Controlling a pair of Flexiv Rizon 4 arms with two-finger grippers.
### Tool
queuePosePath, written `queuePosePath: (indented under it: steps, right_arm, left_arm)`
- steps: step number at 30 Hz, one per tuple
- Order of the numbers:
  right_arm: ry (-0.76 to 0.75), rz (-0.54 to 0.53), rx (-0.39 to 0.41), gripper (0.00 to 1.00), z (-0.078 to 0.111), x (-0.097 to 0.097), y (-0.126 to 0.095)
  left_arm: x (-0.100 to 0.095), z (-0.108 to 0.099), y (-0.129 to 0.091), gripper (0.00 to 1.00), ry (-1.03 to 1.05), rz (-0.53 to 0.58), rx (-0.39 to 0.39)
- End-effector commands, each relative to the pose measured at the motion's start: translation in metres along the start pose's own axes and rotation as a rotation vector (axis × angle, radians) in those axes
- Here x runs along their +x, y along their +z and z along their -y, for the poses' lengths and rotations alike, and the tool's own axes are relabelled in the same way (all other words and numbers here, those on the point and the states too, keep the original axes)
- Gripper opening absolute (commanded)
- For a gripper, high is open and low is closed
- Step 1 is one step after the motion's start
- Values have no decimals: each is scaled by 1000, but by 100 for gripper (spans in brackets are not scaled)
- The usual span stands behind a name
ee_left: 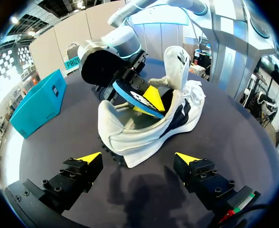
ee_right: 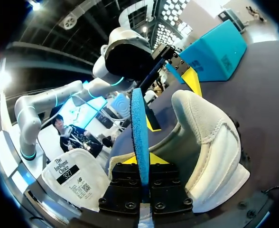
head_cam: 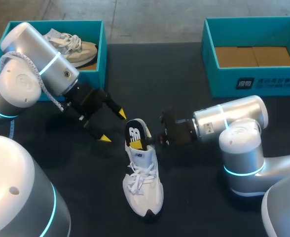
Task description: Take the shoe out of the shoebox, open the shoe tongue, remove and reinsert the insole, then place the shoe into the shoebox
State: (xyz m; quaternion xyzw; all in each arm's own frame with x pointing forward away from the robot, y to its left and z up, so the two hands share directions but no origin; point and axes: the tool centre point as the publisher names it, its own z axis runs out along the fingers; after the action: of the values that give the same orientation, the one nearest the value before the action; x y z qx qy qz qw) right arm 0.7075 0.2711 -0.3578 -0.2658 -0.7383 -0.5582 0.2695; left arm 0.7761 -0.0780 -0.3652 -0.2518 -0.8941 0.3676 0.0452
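Table: dark top (head_cam: 184,207) carried the work, with a teal shoebox (head_cam: 253,79) far right showing only its cardboard floor.
Shoe: white shoe (head_cam: 143,185) sat mid-table, toe near, heel far, out of the box.
Tongue: the tongue (ee_left: 176,61) stood folded up, which kept the mouth wide.
Insole: blue insole (ee_left: 137,97) slanted out of the opening, partly inside.
Right gripper: right gripper (ee_right: 140,161) pinched the insole edge-on, likely so it could slide along the shoe.
Left gripper: left gripper (head_cam: 113,126) hung spread and empty just left of the heel, probably placed to steady it.

Black table (head_cam: 184,197), second shoe (head_cam: 78,52), possibly beige
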Motion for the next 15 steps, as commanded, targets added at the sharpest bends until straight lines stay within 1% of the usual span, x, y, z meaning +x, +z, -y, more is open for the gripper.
queuePosePath:
  steps: [1,2,3,9,15]
  right_arm:
    - [-15,17,-13,28,-1,7,-2]
    - [-24,21,-14,35,-4,9,-3]
    - [-31,23,-12,37,-6,10,-4]
    - [-61,30,-3,38,-18,12,-6]
    - [-77,31,1,36,-27,11,-6]
  left_arm:
    - [0,0,0,100,0,-1,-3]
    - [0,0,0,100,0,-1,-3]
    - [0,0,0,100,0,-1,-3]
    - [0,0,0,100,0,-1,-3]
    - [0,0,0,100,0,-1,-3]
